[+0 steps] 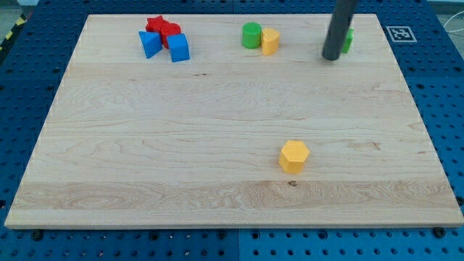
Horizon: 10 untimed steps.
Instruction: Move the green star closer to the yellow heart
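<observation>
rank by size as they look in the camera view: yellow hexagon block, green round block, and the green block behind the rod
1. Yellow hexagon block, largest, though it sits nearest the view's bottom, so nearness may inflate it.
2. Green round block.
3. Green block, smallest showing: the rod, with my tip, hides most of it.

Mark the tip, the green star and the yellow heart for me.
My tip (333,57): camera view, the rod's very end.
Green star (349,40): camera view, the sliver showing right of the rod.
Yellow heart (270,41): camera view, its top face.

red star (154,24), blue cube (179,48), green cylinder (251,34), yellow hexagon (294,156)
</observation>
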Tool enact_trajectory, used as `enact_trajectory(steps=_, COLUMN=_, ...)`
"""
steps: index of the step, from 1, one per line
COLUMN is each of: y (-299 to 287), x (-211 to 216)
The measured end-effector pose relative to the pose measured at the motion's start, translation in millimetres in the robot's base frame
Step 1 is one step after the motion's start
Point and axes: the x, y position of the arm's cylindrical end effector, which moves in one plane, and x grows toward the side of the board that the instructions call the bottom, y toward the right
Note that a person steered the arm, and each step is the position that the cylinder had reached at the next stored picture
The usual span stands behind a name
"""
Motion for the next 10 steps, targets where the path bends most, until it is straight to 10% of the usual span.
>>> enact_trajectory(steps=10, y=36, x=-81)
